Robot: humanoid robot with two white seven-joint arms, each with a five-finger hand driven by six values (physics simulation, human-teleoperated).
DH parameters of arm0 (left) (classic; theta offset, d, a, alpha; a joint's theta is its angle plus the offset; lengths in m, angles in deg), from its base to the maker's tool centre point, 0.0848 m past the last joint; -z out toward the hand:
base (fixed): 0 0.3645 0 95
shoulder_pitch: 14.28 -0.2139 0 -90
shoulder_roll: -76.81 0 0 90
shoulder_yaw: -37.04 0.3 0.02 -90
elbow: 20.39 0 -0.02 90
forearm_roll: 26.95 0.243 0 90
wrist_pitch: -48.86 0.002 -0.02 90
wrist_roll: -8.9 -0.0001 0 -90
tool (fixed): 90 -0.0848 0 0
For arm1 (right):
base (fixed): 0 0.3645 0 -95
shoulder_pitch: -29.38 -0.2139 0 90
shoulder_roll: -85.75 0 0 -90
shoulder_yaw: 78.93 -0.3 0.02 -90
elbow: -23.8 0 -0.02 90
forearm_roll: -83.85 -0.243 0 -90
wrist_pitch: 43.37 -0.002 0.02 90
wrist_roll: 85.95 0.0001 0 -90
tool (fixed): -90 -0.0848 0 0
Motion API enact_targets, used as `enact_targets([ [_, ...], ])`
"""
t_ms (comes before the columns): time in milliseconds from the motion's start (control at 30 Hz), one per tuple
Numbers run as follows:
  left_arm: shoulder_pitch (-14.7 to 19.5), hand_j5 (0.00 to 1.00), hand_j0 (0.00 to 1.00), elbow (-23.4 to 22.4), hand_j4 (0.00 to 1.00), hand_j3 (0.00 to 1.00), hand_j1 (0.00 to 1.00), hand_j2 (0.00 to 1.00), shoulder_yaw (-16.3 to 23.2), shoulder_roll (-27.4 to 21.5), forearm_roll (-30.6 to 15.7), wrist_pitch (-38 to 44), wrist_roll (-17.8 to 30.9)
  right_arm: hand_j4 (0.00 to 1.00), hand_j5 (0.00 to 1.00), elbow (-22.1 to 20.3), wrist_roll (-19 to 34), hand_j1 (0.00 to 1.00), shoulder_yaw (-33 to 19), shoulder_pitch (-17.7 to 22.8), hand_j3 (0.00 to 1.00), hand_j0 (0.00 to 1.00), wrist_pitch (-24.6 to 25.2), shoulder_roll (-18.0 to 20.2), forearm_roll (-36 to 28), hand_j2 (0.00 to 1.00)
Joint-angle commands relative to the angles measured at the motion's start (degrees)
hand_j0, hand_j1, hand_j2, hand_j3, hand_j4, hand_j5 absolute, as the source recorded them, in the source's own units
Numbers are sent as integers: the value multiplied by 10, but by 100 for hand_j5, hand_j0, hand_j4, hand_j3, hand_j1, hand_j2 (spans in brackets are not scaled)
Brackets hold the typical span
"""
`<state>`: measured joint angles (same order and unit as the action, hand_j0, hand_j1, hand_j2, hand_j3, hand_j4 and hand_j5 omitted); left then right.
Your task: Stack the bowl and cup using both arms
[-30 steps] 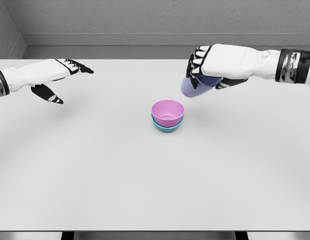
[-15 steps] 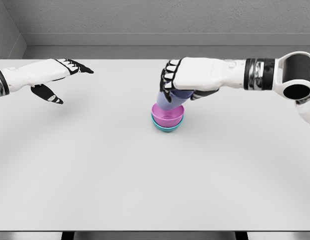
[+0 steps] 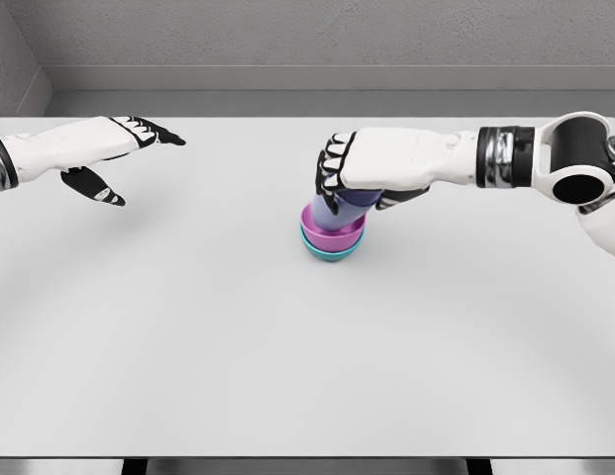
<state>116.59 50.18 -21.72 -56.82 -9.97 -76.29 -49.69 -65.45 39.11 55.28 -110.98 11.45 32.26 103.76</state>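
1. The right hand (image 3: 361,170) reaches in from 3 o'clock with its fingers curled around the purple cup (image 3: 345,210), gripping it from above. The cup's lower end sits inside the pink bowl (image 3: 332,234); whether it touches the bottom cannot be told.
2. The pink bowl is nested in the teal bowl (image 3: 332,251), and the pair stands just above the middle of the white surface (image 3: 287,366), directly under the right hand.
3. The step in hand appears to be seating the cup in the stack. It is done well if the robot lowers the cup straight down until it rests on the bowl's floor, keeping it centred so the rim is not pushed sideways.
4. The cup looks slightly tilted, its top leaning toward 1 o'clock. Levelling it before letting go would likely keep it from tipping against the bowl wall.
5. The fingers should open gently and evenly, and the hand should lift clear upward, since a sideways pull could drag the light bowls.
6. The left hand (image 3: 109,148) hovers at 10 o'clock, well apart from the stack, fingers spread and holding nothing.
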Motion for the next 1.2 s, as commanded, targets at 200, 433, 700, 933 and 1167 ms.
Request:
enact_targets([
  [200,0,100,100,0,100,100,100,100,0,0,-4,1,0,44,44,14,-1,44,9,0,44,44,2,0,7,44],
  [433,0,100,100,0,100,100,100,100,0,-1,-4,1,0,44,44,17,-1,44,26,-3,44,44,2,-1,7,44],
  [700,1,100,100,0,100,100,100,100,0,-1,-4,1,0,44,44,21,-1,44,30,-4,44,44,2,-3,8,44],
  [933,1,100,100,0,100,100,100,100,-1,-2,-4,1,0,47,47,21,-1,47,30,-5,47,47,2,-9,8,47],
  [1167,1,100,100,0,100,100,100,100,0,-2,-4,1,0,90,90,21,-1,90,26,-9,90,90,2,-11,23,90],
])
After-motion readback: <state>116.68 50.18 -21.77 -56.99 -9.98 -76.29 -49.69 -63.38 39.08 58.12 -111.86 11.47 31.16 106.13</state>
